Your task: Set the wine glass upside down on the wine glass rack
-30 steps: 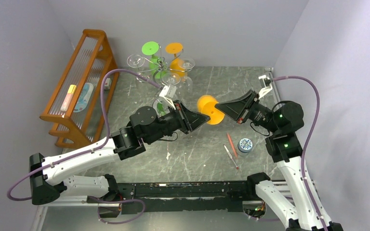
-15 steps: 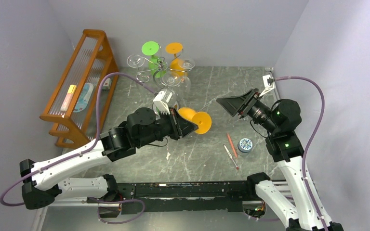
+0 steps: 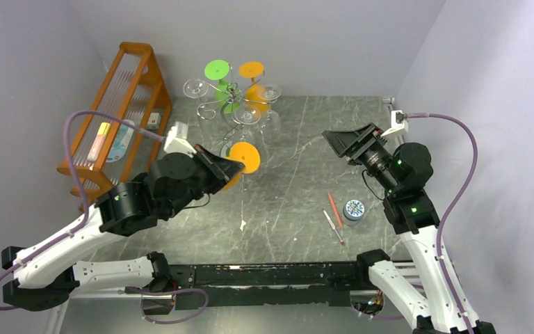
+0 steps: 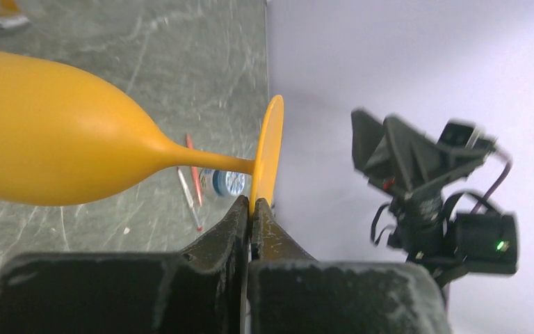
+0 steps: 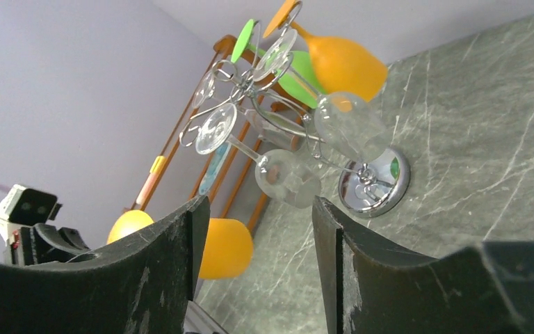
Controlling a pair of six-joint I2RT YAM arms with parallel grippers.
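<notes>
We've L claw [image 4: 252,206] clamped on wine glass [image 4: 62,139] foot rim; R claw [image 5: 256,209] spread, empty. Stem runs crosswise past tips, bowl leftward.

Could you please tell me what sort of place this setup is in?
Probably a robotics test cell: left arm and right arm mounted at a marbled table, plain walls boxing it in, staged wine glass rack.

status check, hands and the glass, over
Left hand shut on orange wine glass, pinching its foot rim. Right hand open, empty. Glass not yet on wine glass rack; other glasses already hang there.
</notes>
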